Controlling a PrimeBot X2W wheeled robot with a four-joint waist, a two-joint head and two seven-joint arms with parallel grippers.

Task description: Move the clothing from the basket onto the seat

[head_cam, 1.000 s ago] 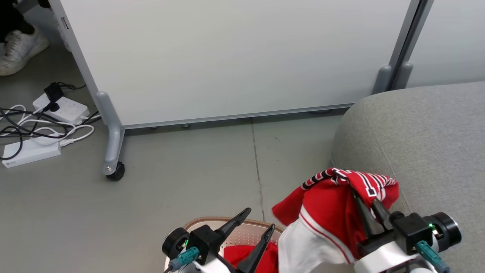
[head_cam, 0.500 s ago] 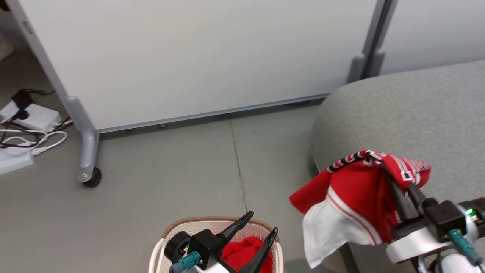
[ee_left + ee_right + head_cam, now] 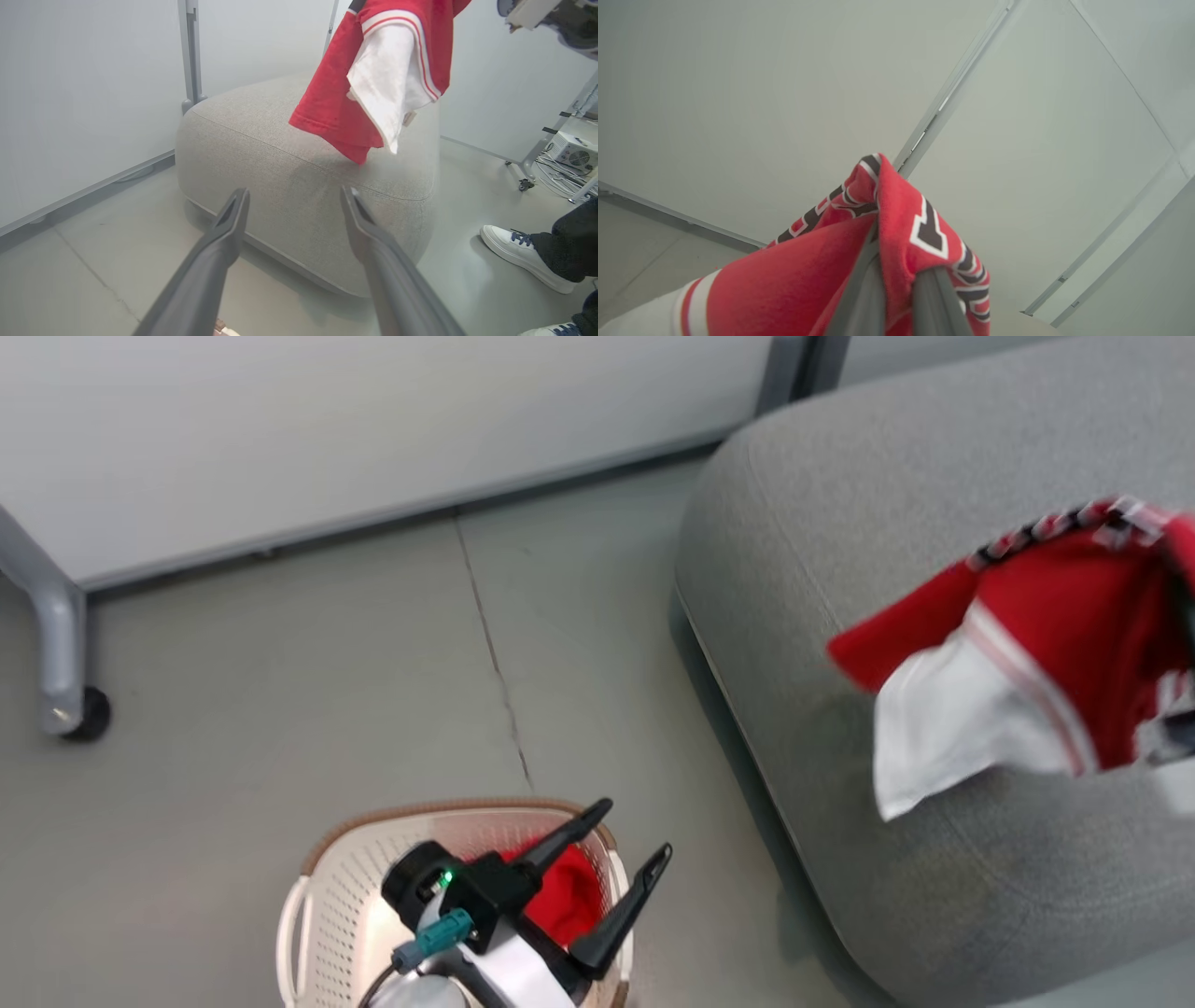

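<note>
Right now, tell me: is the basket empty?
No, red clothing lies inside the basket.

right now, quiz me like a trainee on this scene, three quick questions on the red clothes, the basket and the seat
1. True or false: the soft red-and-white garment in the right gripper lies flat on the large grey fabric seat.
2. The left gripper is: A shut on cloth; B open above the cream perforated plastic basket; C resting on the seat.
3. What lies inside the basket?
Key: 1 false, it hangs from the shut jaws over the seat. 2 B. 3 another bright red garment.
</note>
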